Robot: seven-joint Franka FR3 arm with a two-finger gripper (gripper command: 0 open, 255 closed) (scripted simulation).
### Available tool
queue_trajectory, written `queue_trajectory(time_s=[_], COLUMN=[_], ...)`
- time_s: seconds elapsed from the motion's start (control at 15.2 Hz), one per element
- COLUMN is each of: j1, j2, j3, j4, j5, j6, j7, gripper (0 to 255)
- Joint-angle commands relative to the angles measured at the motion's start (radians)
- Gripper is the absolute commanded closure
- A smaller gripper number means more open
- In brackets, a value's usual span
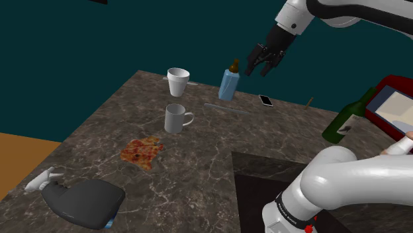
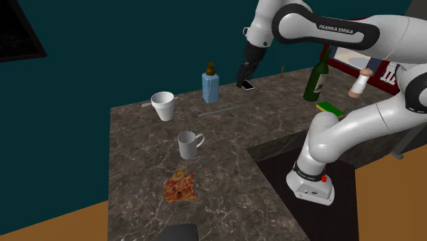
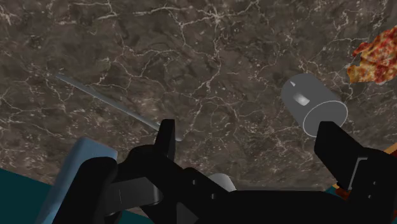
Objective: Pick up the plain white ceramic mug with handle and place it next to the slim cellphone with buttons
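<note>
Currently, gripper: your all-black two-finger gripper (image 1: 265,64) hangs in the air over the far part of the counter. Its fingers (image 3: 167,137) are spread apart, and stone shows between them in the wrist view.
Gripper's neighbours: in the shoulder view you see it above the gap between the baby bottle and the cellphone. In the second exterior view it sits just above the cellphone.
Mug: the plain white mug with a side handle (image 1: 176,118) stands upright, mouth up, on the dark, pale-veined stone counter (image 1: 198,179). Its handle points to the shoulder view's right, and it is well apart from your gripper.
Cellphone: the slim cellphone with a pale face and dark rim (image 1: 266,100) lies flat near the counter's far edge, well apart from the mug.
Baby bottle: the light blue baby bottle with a brown teat (image 1: 229,81) stands upright, just to the shoulder view's left of the cellphone.
Around the mug: a white tapered cup (image 1: 178,81) stands upright beyond it. A flat orange-red pizza slice (image 1: 141,151) lies on the nearer side. A thin grey rod (image 1: 228,108) lies flat between the mug and the baby bottle.
Shoulder view's right: you have a dark green glass bottle (image 1: 345,118) standing beside a red tray (image 1: 390,89).
</note>
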Motion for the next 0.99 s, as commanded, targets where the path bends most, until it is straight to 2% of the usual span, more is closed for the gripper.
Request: queue_trajectory(time_s=[0.0,0.46,0.92], j1=[0.000,0.035,0.061], j2=[0.000,0.173,0.384], j3=[0.000,0.083,0.164], j4=[0.000,-0.019,0.015], j5=[0.000,0.014,0.002], j6=[0.000,0.164,0.309], j7=[0.000,0.039,0.087], gripper=[0,0,0])
